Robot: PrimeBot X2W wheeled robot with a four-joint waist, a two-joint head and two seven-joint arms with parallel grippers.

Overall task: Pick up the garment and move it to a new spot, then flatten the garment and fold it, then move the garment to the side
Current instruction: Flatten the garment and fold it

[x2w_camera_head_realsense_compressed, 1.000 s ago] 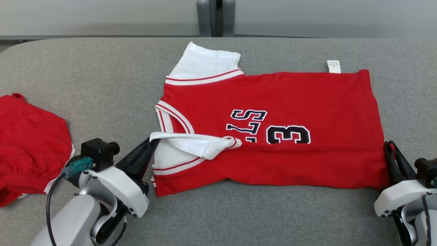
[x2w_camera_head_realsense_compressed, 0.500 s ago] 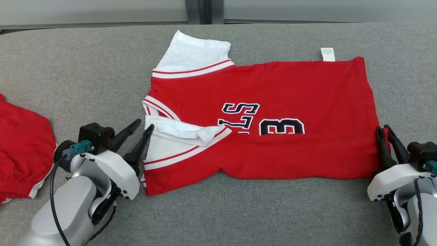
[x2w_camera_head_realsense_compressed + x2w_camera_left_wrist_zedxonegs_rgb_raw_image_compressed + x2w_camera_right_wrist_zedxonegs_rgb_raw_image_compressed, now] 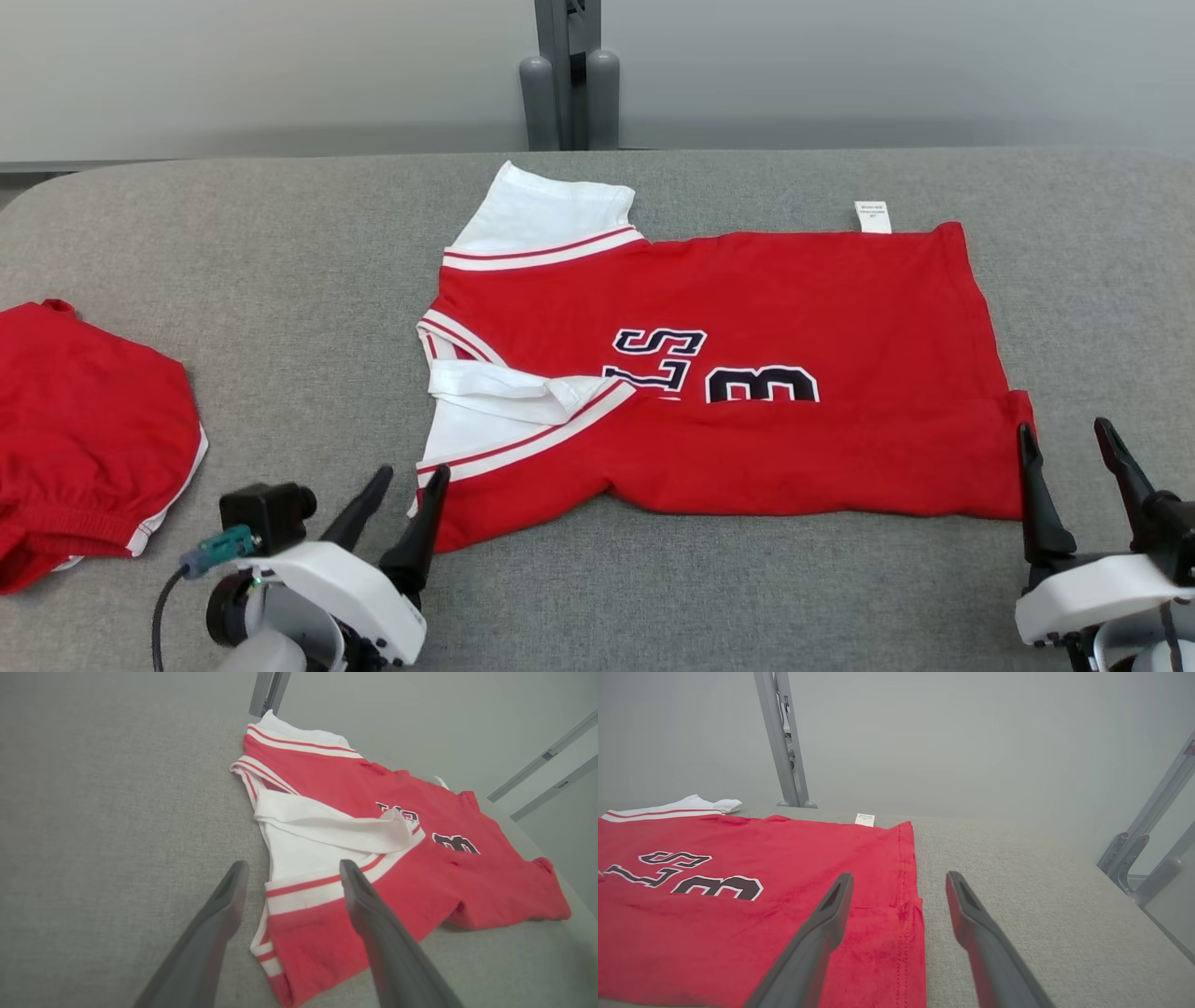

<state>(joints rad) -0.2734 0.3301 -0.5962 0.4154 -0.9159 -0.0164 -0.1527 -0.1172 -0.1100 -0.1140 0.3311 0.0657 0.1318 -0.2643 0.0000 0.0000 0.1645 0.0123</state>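
Observation:
The garment (image 3: 775, 308) is a red jersey with white sleeves and dark lettering, lying spread on the grey table, its near long edge folded over. One white sleeve (image 3: 504, 392) lies crumpled across the collar end. My left gripper (image 3: 411, 481) stands open just off the jersey's near left corner, nothing between its fingers; the left wrist view shows that corner (image 3: 299, 947) below the open fingers (image 3: 373, 914). My right gripper (image 3: 1064, 439) stands open beside the near right hem corner (image 3: 1013, 457), holding nothing. In the right wrist view the hem (image 3: 908, 896) runs between the fingers (image 3: 831, 910).
A second red garment (image 3: 84, 439) with white trim lies at the table's left edge. Grey metal posts (image 3: 565, 93) rise behind the table's far edge. A small white label (image 3: 871, 217) sticks out from the jersey's far side. Bare grey tabletop (image 3: 280, 261) surrounds the jersey.
Both grippers let go of the jersey, opened and drew back toward the near edge. The white sleeve dropped onto the jersey. The head view shifted.

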